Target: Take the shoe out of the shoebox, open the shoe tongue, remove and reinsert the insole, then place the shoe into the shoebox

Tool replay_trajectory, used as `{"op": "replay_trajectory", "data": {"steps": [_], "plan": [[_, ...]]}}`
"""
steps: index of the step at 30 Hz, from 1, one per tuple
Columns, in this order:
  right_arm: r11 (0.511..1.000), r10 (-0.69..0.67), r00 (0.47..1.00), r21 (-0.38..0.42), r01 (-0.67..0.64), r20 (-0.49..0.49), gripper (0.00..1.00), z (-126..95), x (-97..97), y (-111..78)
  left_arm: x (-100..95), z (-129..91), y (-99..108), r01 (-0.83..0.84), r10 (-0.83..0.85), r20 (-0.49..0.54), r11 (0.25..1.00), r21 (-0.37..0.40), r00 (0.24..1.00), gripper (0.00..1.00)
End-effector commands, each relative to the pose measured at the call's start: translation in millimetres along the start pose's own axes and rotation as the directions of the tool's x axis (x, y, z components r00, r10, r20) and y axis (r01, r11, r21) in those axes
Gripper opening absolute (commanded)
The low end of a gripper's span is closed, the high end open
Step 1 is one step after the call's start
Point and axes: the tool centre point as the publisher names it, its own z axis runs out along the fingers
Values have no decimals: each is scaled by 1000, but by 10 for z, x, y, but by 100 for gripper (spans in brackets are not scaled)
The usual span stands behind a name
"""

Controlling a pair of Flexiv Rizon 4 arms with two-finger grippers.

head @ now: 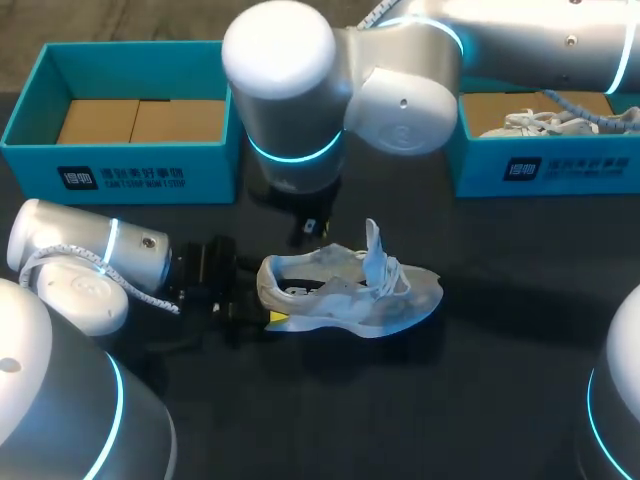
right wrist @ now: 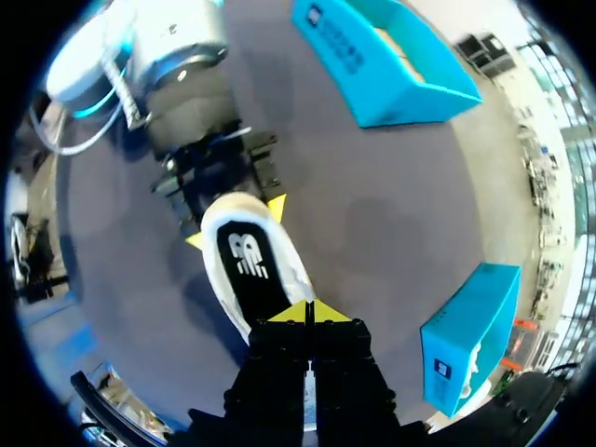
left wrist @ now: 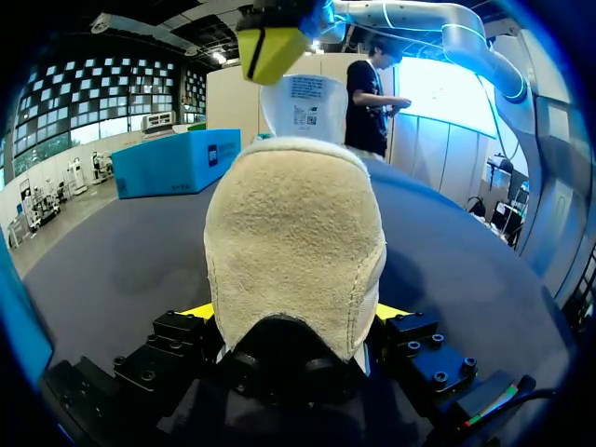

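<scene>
At the left hand (left wrist: 296,315), a shoe (left wrist: 293,233), heel rounded, fuzzy cream suede.

A flat tabletop (head: 500,400) of matte black material lies under both claws. Ahead of the left claw (left wrist: 296,317) it runs on as a smooth, dark grey plane with a dull sheen, paler far ahead where light falls on it. Under the right claw (right wrist: 307,312) the same surface shows grey-violet, evenly lit, with soft-edged shadows just beside the claw.
</scene>
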Motion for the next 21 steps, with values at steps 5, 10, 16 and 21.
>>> {"op": "replay_trajectory", "data": {"steps": [5,10,16,21], "plan": [[999,-32,999,3,32,-34,0,350,217,19,-8,-5,18,0,0,-2,1000,-4,1000,0],[999,-45,997,-5,45,-61,0,472,346,24,-8,-5,18,0,0,-2,1000,-4,1000,0],[999,-45,997,-5,45,-61,0,472,346,24,-8,-5,18,0,0,-2,1000,-4,1000,0],[999,-45,997,-5,45,-61,0,472,346,24,-8,-5,18,0,0,-2,1000,-4,1000,0]]}}
